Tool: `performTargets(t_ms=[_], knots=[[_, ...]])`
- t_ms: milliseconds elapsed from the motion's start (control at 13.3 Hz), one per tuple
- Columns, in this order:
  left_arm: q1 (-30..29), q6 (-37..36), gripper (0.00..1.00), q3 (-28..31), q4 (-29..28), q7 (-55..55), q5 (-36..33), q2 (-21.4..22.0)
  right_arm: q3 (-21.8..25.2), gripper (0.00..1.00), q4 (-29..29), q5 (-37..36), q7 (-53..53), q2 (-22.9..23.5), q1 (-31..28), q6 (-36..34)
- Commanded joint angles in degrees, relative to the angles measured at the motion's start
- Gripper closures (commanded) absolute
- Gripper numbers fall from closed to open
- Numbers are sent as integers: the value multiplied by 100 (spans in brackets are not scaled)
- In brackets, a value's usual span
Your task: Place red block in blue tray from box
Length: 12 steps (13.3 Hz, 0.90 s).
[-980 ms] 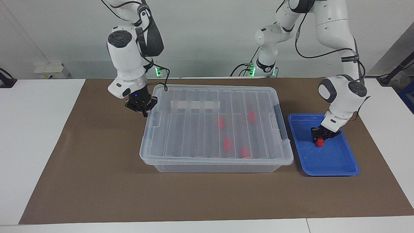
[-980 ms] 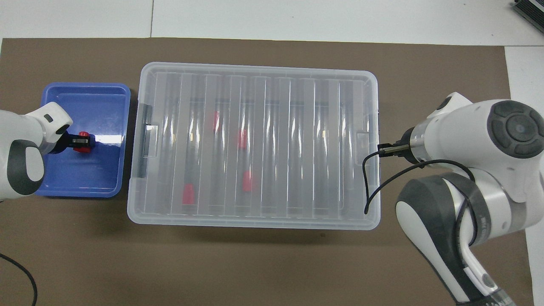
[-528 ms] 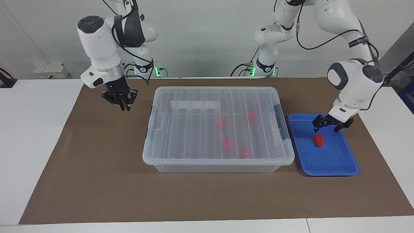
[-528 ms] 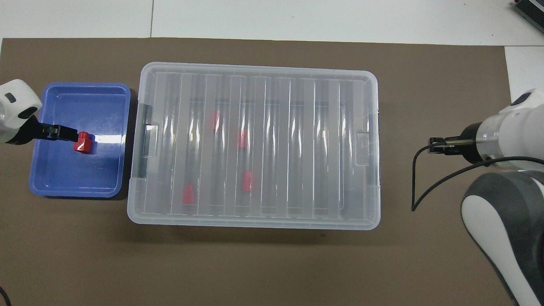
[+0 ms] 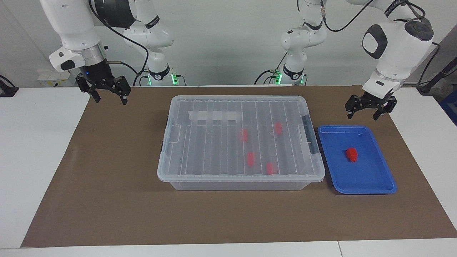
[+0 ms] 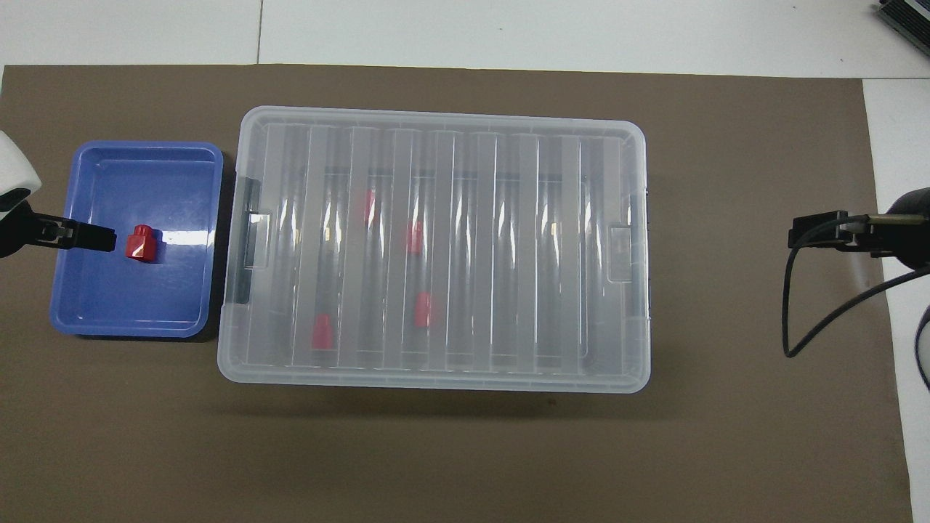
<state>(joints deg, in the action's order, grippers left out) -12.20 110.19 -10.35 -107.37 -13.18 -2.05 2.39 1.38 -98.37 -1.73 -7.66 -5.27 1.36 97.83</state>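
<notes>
Now lying loose in the blue tray (image 5: 378,180), near its middle: the red block (image 5: 352,154), touched by nothing. Sitting beside the tray, toward the right arm's end of the table (image 5: 107,200): the box (image 5: 178,157), lid on, four more red blocks (image 5: 251,159) visible through the ribbed lid. Raised high over the blue tray: the left gripper (image 5: 370,109), fingers spread apart and empty. Raised over the mat at the right arm's end, beside the middle of the box's short side: the right gripper (image 5: 106,91), fingers likewise apart, holding nothing. Judged from this: placing step done, release complete, both arms clear of the work. Nothing further called for by the task as worded; if another block were wanted, unlatching and lifting the lid first.
</notes>
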Motion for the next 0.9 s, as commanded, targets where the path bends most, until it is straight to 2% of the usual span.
performTargets(t_ms=[0, 226, 302, 528, 678, 829], knots=[[452, -16, 0, 111, -65, 52, 108, 51, -58, 0, 923, -73, -165, 456, -48, -588], [1594, -129, 0, 882, -22, 551, 108, 270, -58, 0, 1294, -56, -156, 623, -48, -983], [1737, -208, 0, 972, -21, 615, 108, 367, -50, 0, 1277, -30, -165, 615, -57, -1002], [1747, -768, 0, 999, 171, 598, 108, 666, -50, 0, 1163, -3, -148, 509, -136, -1099], [1756, -1646, 0, 964, 942, 607, 108, 553, -58, 0, 1084, -3, -113, 474, -136, -1072], [1765, -1861, 0, 955, 1051, 607, 108, 508, -67, 0, 1057, -3, -139, 439, -83, -1195]])
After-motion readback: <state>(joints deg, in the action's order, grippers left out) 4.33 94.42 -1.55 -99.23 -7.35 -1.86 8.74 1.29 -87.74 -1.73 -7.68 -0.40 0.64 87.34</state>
